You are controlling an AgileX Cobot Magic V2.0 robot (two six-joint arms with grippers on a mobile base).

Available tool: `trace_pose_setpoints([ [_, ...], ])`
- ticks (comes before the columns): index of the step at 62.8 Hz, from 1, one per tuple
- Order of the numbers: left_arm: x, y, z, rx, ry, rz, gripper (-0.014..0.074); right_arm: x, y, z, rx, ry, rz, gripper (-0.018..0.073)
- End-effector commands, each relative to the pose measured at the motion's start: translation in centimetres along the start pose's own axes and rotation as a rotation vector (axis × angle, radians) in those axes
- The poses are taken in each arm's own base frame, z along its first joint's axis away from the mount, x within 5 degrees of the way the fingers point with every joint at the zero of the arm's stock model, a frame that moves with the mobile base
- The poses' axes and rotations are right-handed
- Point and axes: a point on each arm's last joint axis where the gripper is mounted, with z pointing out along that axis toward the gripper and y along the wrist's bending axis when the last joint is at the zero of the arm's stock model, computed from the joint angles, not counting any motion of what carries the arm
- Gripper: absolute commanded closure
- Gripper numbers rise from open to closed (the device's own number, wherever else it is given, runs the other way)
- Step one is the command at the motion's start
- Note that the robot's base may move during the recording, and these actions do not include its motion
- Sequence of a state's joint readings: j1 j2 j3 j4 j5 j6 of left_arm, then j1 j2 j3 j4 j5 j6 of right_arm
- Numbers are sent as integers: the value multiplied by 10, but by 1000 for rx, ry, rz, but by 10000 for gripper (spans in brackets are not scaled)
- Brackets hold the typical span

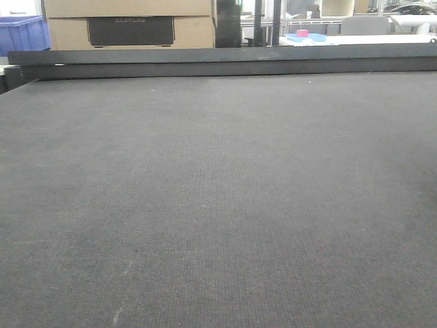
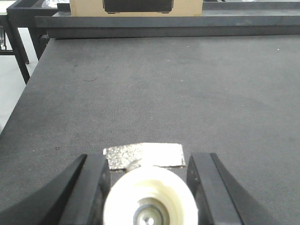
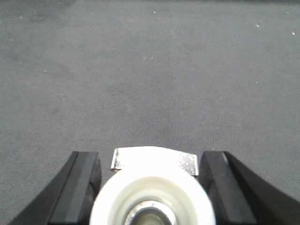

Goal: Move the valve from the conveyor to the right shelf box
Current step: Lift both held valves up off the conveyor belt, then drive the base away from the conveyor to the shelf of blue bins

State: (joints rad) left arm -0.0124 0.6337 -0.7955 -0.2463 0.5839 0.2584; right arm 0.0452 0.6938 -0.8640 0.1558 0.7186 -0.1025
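Note:
The conveyor (image 1: 218, 205) is a wide, dark grey woven belt that fills the front view, with a black bar (image 1: 218, 58) along its far edge. No valve shows in any view, and the right shelf box is out of view. My left gripper (image 2: 149, 158) hangs over the belt (image 2: 164, 93) near its left side. Its black fingers (image 2: 96, 180) stand apart with only belt between them. My right gripper (image 3: 150, 155) also stands open over bare belt (image 3: 150, 70). At the bottom of each wrist view there is a white round part and a metal plate of the gripper itself.
Behind the far bar stand a cardboard box (image 1: 130, 24), a blue crate (image 1: 20, 34) and a small pink object on a blue tray (image 1: 302, 33). The left wrist view shows the belt's left edge, pale floor (image 2: 9, 93) and a black frame leg (image 2: 18, 51).

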Motion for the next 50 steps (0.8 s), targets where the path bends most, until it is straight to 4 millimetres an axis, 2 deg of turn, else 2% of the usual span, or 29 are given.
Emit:
trace_pose_setpoints([
  [1, -6, 0, -3, -6, -65, -9, 708, -8, -1, -4, 10, -86, -4, 722],
  [50, -7, 0, -3, -8, -69, -9, 708, -8, -1, -3, 10, -88, -4, 722],
])
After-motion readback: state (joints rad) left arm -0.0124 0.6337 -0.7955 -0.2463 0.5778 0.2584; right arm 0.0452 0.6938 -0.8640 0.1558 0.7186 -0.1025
